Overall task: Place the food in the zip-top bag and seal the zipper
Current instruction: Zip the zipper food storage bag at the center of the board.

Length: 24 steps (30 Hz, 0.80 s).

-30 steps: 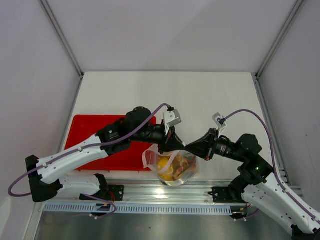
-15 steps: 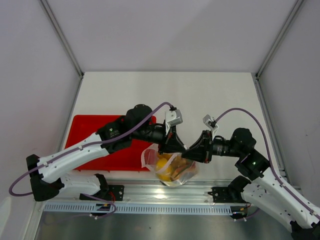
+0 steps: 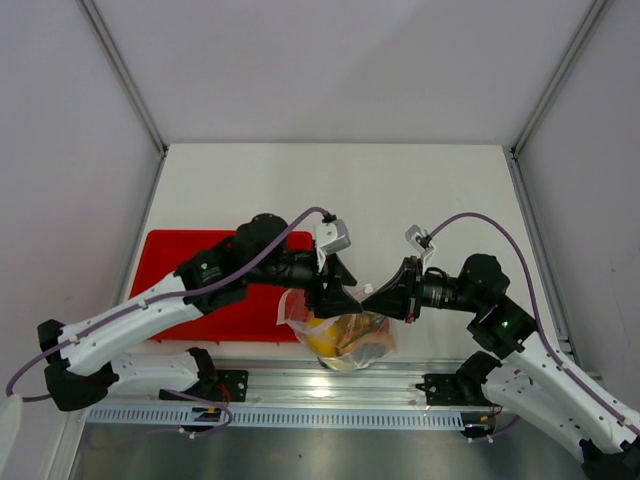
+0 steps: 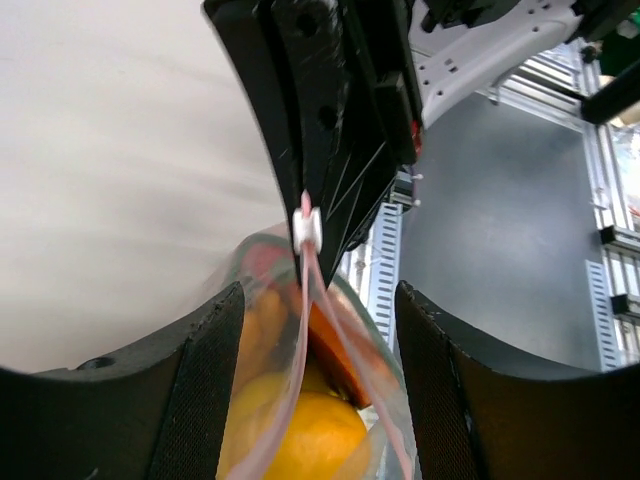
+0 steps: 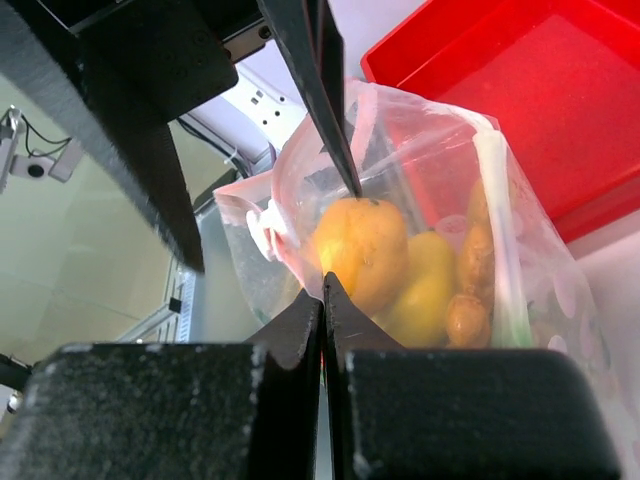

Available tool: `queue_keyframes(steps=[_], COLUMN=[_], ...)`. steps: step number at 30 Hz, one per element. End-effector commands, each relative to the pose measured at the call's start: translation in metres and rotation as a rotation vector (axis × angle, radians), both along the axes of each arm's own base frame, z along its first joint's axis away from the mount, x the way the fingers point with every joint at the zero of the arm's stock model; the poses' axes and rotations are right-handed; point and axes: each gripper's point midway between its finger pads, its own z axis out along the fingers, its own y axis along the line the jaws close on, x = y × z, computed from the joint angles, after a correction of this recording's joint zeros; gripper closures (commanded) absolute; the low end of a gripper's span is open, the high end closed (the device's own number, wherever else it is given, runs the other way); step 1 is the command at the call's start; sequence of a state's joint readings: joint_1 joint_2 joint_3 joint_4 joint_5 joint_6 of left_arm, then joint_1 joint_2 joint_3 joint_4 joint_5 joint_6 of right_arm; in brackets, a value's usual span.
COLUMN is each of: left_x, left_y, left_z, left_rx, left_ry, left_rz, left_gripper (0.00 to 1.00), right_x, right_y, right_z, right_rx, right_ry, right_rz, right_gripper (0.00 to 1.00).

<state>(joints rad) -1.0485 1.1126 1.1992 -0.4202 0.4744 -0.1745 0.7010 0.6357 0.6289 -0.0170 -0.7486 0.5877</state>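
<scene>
Bag hangs at the middle of the table's near edge, with the food inside: a lemon and orange pieces show. Right gripper is pressed together, pinching the zipper at the bag's mouth. Left gripper is spread, one finger on either side of the mouth. Red tray sits toward the near-left corner.

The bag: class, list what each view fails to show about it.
Top view: the bag mouth hides under the left claw and right claw.
Left wrist view: the food is blurred and cut by the bottom edge.
Right wrist view: the right claw's fingers cover the spot they pinch.
</scene>
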Motion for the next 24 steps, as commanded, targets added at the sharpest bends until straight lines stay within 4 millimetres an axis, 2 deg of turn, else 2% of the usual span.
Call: queue_keyframes(steps=[1,7,14,16,17,19,20,21,22,24], left_x=[0.01,0.013,0.013,0.014,0.013,0.011,0.01,0.01,0.009,0.007], left_y=[0.019,0.028,0.018,0.016,0.015,0.014,0.014,0.013,0.014,0.013], left_z=[0.0,-0.013,-0.011,-0.01,-0.008,-0.009,-0.007,-0.008,-0.007,-0.005], left_rx=[0.007,0.032,0.025,0.022,0.018,0.018,0.015,0.017,0.015,0.01], left_ry=[-0.069,-0.066,-0.072,-0.073,-0.072,-0.067,-0.067,-0.066,-0.064,-0.065], left_rz=[0.083,0.133,0.126,0.123,0.117,0.103,0.101,0.1,0.094,0.08], left_gripper=[0.36,0.4,0.44,0.5,0.63,0.79,0.94,0.99,0.99,0.99], right_x=[0.001,0.004,0.006,0.005,0.004,0.003,0.002,0.0,-0.001,-0.002], right_y=[-0.003,-0.004,-0.004,-0.004,-0.005,-0.006,-0.006,-0.006,-0.007,-0.008], right_z=[0.038,0.04,0.039,0.039,0.033,0.031,0.028,0.027,0.027,0.026], right_rx=[0.089,0.08,0.084,0.081,0.058,0.044,0.034,0.03,0.027,0.003], right_ry=[-0.055,-0.044,-0.026,-0.034,-0.019,-0.022,-0.019,-0.029,-0.032,-0.04], right_rz=[-0.032,-0.06,-0.069,-0.065,-0.065,-0.06,-0.054,-0.046,-0.04,-0.033], right_gripper=[1.0,1.0,1.0,1.0,1.0,1.0,1.0,1.0,1.0,0.93])
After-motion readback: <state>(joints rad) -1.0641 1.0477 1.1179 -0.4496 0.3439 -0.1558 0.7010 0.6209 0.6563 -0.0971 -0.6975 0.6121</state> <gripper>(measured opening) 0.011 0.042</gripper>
